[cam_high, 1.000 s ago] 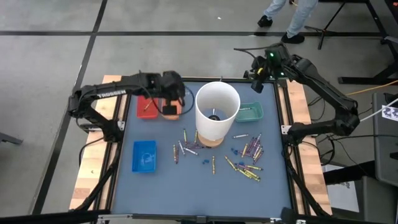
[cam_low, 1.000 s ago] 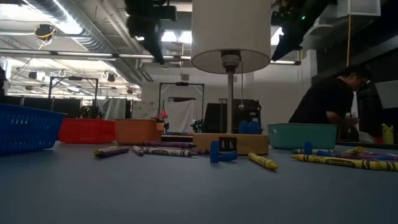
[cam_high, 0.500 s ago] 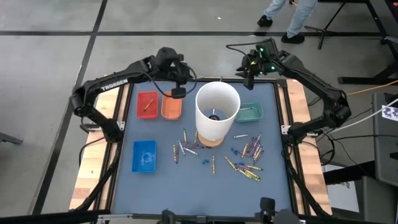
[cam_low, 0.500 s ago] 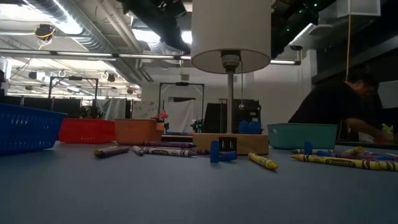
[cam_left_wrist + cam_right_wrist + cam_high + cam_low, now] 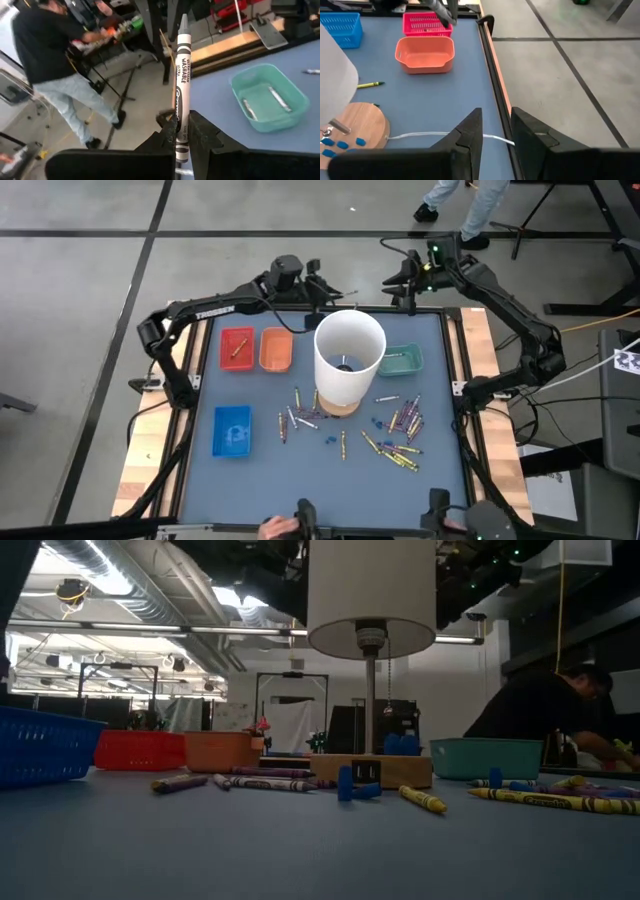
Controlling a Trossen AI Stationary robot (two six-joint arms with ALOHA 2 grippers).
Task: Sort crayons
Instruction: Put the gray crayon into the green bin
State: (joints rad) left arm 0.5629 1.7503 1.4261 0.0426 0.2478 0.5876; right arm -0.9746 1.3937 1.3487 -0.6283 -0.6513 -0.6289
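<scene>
Orange tray (image 5: 424, 54) (red basket (image 5: 426, 24) beside)

The grey crayon (image 5: 182, 90) reads "WASHABLE"; the left arm (image 5: 215, 311) reads "TROSSEN".

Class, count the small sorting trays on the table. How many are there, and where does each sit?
4: red tray and orange tray side by side at the far left, blue tray nearer left, teal tray right of the lamp.

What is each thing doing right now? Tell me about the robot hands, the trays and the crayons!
left hand: shut on a grey crayon
right hand: open, holding nothing
teal tray: two crayons inside
orange tray: looks bare inside
red tray: one crayon inside
loose crayons: scattered on the table
</scene>
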